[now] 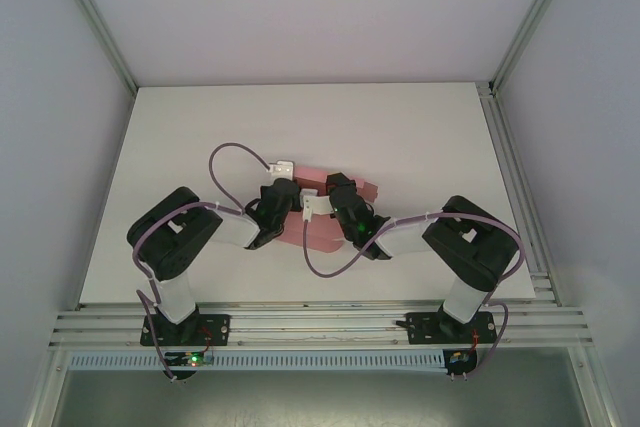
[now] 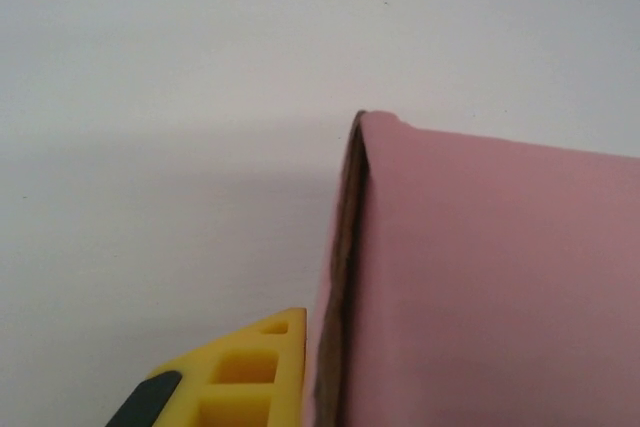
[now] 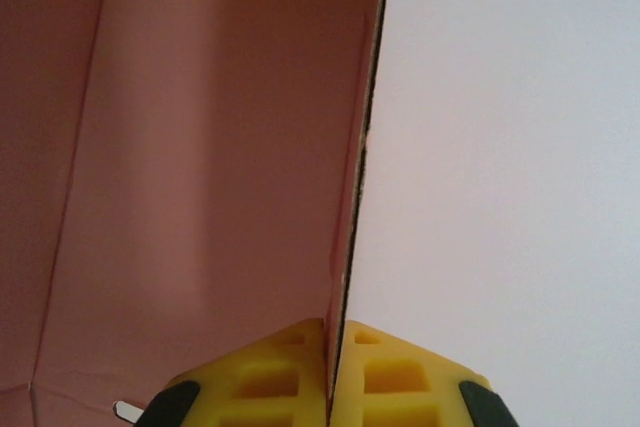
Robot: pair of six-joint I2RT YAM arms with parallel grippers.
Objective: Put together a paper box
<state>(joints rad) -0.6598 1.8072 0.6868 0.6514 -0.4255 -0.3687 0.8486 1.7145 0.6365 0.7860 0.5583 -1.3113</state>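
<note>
Gripping the paper box [image 1: 318, 178] from opposite sides, both arms meet over the middle of the white tabletop [image 1: 400, 137]. The right end effector [image 3: 335, 377] is clenched on an upright pink wall, whose edge is pinched between its yellow fingers [image 3: 285, 372]. The box's inner face lies to its left and bare tabletop to its right. The left end effector [image 2: 318, 367] is closed on another wall. One yellow finger [image 2: 250, 372] lies against the card's left face, and the other is hidden behind the card, which extends to its right.
</note>
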